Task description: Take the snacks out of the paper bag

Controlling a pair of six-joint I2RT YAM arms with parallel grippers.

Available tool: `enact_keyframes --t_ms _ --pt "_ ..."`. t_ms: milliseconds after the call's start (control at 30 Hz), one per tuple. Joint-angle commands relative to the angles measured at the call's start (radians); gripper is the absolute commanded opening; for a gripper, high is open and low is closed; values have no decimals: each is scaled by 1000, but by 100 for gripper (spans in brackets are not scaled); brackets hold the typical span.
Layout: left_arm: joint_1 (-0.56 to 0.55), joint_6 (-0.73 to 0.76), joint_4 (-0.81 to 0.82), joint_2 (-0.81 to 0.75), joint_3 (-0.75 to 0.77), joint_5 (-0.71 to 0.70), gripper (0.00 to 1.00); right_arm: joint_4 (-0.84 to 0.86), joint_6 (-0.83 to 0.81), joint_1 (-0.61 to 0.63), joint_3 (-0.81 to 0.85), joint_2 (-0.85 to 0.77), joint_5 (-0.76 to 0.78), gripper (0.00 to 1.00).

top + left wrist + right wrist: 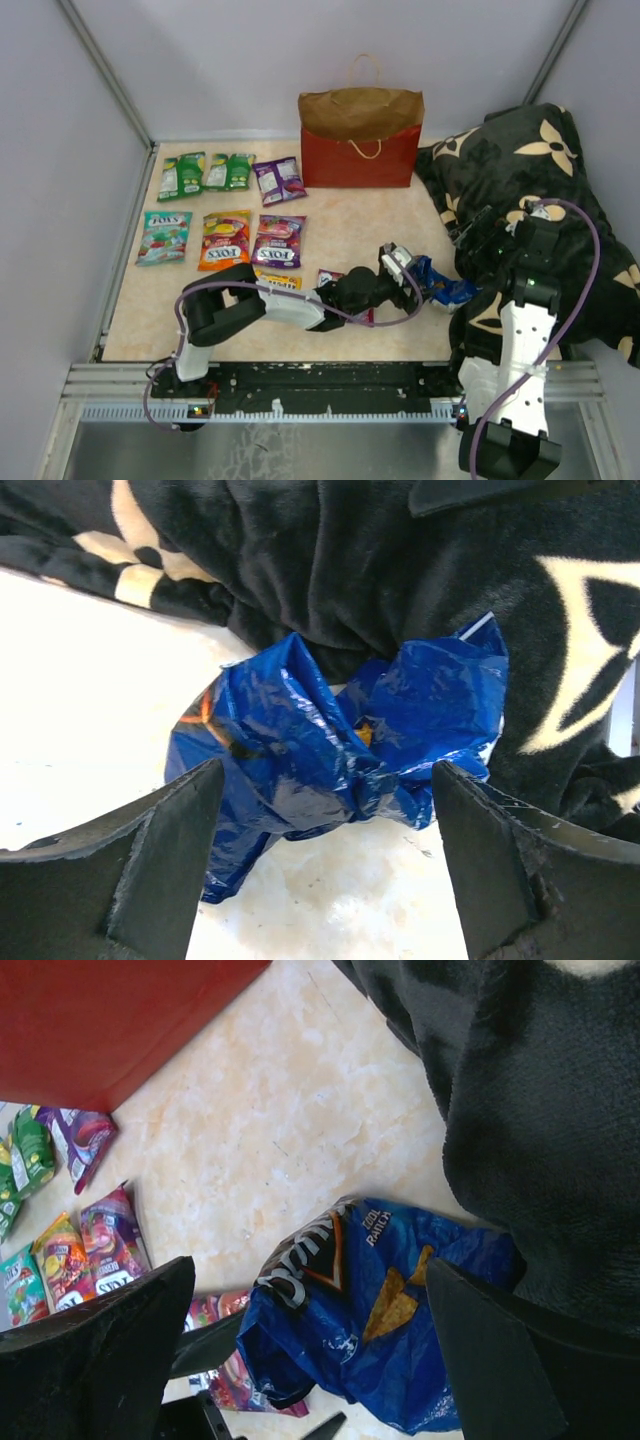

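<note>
Beside the black pillow, my left gripper open astride the blue Doritos bag, right gripper open, empty.

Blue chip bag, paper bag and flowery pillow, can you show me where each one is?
blue chip bag (pixel 350 1350), right wrist view, on its crinkled blue front.
paper bag (pixel 330 160), top external view, on its red lower front.
flowery pillow (pixel 500 165), top external view, on black fabric beside a flower.
</note>
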Motion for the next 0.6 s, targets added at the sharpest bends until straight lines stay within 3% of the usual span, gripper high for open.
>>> enact_keyframes --t_ms 0,167,400,567 --pt "11 -14 56 -36 -38 -51 88 24 -26 -4 -27 -36 -3 99" --pt "53 -35 55 -62 -79 4 75 13 -38 -4 -68 -65 24 99" --pt "79 -34 59 -71 -90 27 46 19 -37 -4 -84 -74 15 99" --pt "86 -17 48 -68 -64 33 35 19 -41 -4 -85 -77 16 99"
